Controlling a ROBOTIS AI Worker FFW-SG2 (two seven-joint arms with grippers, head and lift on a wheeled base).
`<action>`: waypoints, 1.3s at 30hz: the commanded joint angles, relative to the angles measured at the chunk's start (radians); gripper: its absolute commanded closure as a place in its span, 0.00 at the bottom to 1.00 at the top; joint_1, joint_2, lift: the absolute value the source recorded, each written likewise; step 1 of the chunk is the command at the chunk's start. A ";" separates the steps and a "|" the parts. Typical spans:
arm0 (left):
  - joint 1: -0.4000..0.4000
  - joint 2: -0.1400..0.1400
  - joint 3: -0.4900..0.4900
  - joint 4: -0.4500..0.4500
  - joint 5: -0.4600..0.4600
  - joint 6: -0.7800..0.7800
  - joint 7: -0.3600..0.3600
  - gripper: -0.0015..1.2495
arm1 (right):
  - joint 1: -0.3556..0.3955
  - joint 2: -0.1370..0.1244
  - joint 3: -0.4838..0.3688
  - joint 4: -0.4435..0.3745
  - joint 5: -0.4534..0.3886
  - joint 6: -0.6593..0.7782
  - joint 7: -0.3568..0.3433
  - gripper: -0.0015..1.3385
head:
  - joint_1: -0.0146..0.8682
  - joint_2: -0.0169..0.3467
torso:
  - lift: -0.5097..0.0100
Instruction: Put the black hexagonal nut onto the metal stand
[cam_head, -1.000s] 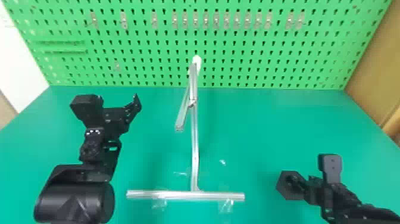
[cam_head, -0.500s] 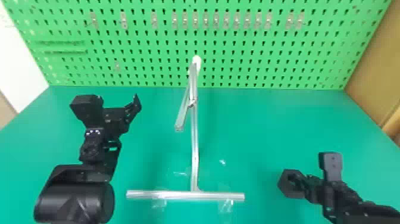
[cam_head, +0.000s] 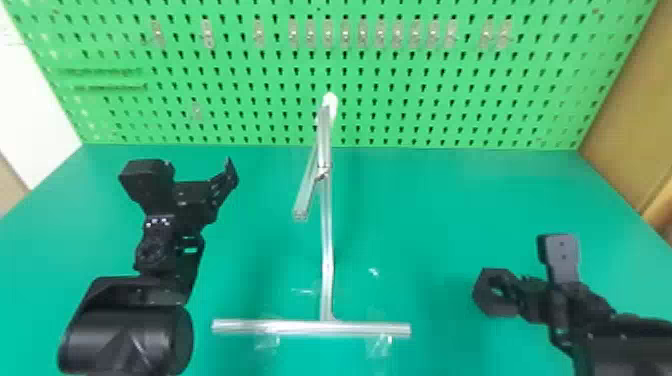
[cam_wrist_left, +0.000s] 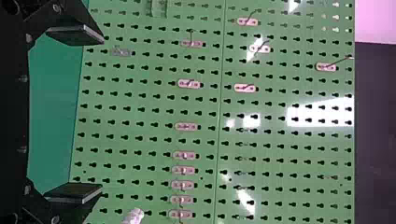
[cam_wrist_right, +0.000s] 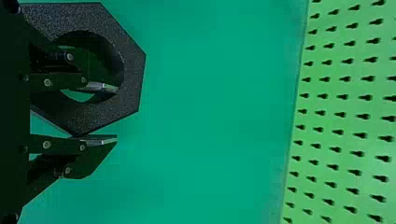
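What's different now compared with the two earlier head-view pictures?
The right gripper and the black hexagonal nut in its grip have moved together, up the head view and slightly rightward. Nothing was newly grasped or let go. The left gripper and metal stand stayed as they were.

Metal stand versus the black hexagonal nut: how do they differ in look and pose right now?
The metal stand is silvery; the black hexagonal nut is dark. The stand is a frame of slim bars, while the nut is a compact six-sided ring. The stand rests on the green table; the nut is in the right gripper, one finger inside its hole, the other outside.
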 joint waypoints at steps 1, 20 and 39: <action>0.000 0.000 0.000 0.001 0.000 0.000 0.000 0.13 | -0.018 -0.009 0.008 -0.107 0.002 0.106 0.000 0.78 | 0.80 0.27 | 0.98; -0.005 0.000 0.000 0.001 -0.003 0.000 0.000 0.13 | -0.244 -0.089 0.147 -0.464 0.111 0.620 0.133 0.78 | 0.80 0.27 | 0.98; -0.011 0.000 -0.005 0.001 -0.011 0.000 0.000 0.13 | -0.546 -0.170 0.321 -0.495 0.103 0.797 0.301 0.78 | 0.80 0.27 | 0.98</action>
